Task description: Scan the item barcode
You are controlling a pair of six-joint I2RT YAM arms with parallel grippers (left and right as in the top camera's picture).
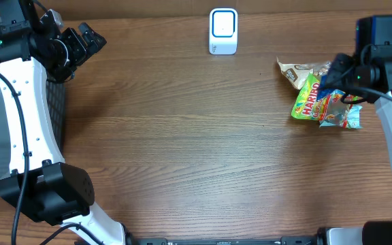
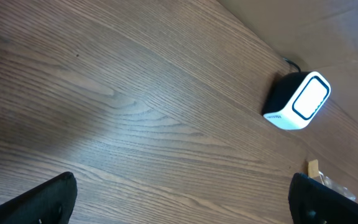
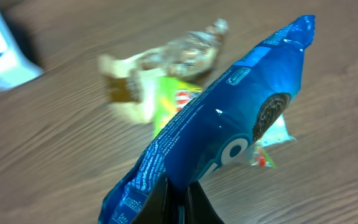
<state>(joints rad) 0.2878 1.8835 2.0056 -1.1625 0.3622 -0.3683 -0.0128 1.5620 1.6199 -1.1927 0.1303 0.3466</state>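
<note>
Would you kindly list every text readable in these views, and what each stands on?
"HARIBO": on the green and yellow candy bag, overhead view.
"O": one large white letter, the rest hidden, on the blue cookie packet in the right gripper.
Blue packet's fine print: blurred, unreadable.
Small mark on the white scanner: too small to read.

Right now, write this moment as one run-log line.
left gripper: open, empty | right gripper: shut on Oreo pack | scanner: apart from pack | Haribo bag: not held | scan: done
</note>
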